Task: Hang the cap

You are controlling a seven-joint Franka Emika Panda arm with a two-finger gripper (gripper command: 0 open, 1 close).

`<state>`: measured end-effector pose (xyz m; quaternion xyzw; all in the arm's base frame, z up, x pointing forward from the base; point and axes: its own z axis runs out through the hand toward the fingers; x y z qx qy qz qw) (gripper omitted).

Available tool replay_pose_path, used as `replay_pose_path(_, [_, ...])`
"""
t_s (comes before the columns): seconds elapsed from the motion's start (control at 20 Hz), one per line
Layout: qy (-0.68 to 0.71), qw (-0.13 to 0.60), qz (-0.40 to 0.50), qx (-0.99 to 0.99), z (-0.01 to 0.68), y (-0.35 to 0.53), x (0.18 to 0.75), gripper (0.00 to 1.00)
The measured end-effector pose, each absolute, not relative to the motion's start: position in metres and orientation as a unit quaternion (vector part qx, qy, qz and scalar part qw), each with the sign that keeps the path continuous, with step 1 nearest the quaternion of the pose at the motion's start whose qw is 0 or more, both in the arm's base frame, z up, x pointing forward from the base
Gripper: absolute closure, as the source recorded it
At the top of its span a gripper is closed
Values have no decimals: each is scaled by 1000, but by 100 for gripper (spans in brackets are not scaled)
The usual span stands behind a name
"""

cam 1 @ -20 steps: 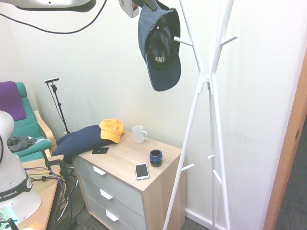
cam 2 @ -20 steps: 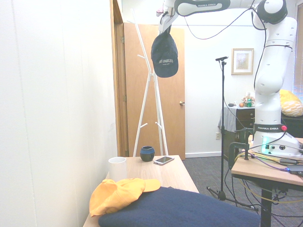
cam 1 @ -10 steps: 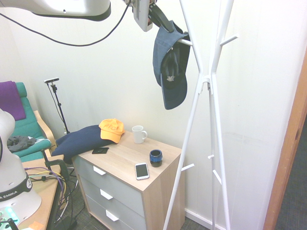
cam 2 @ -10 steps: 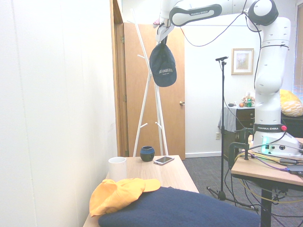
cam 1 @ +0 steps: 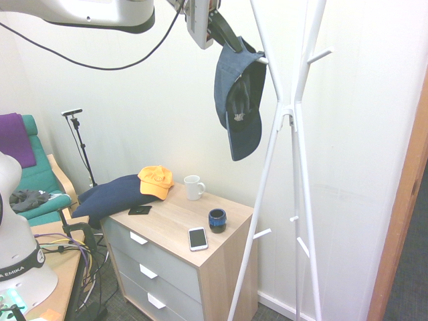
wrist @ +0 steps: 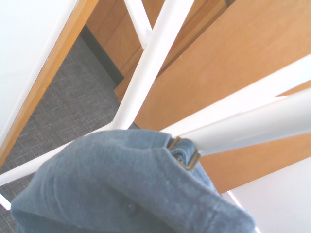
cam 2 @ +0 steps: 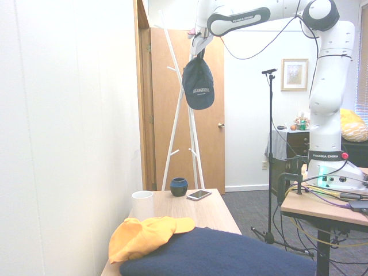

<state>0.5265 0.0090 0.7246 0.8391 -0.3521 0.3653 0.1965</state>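
- my pincer [cam 1: 224, 35] is clenched on the cap [cam 1: 238, 93], pinching the fabric at its top back edge, near the strap.
- i hold it by that edge so the crown hangs open below and the strap gap can slide over a peg [cam 1: 263, 59].
- the cap hangs from my grip beside the upper part of the rack [cam 1: 281, 134], brim pointing down, hollow side toward the rack.
- in the wrist view the cap's [wrist: 126, 189] brass buckle [wrist: 187, 156] sits right against a white peg [wrist: 252, 127] that seems to pass through the strap gap; i judge the cap is on or nearly on the peg, though i cannot tell whether the peg bears its weight yet.
- from the other side the cap [cam 2: 198, 83] shows its pale print, and the rack [cam 2: 183, 109] stands behind it, before a wooden door [cam 2: 214, 138].
- next, i think, comes letting go and drawing back without dragging the strap off the peg; the soft cloth could catch on my fingers.
- below, on the dresser [cam 1: 231, 231]: a white mug [cam 1: 194, 187] at the back edge, a small dark blue cup [cam 1: 217, 220] near the right edge, and a phone [cam 1: 197, 238] near the front edge.
- i cannot see inside either the mug or the cup.
- an orange cap [cam 1: 155, 181] rests on a navy cushion [cam 1: 110, 195] at the dresser's left end; it is not my concern.
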Motion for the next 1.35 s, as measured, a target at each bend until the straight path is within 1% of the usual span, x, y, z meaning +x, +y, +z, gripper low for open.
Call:
replay_pose_path(0.45, [-354, 192, 362, 841, 717, 9, 514, 0])
replay_pose_path(0.6, [-355, 166, 340, 855, 713, 12, 505, 0])
replay_pose_path(0.85, [-325, 85, 237, 912, 708, 22, 479, 0])
replay_pose_path(1.05, [-293, 34, 127, 947, 694, 42, 456, 0])
replay_pose_path(1.2, [-273, 23, 57, 960, 680, 50, 445, 0])
replay_pose_path(1.35, [-268, 23, 39, 962, 678, 52, 441, 0])
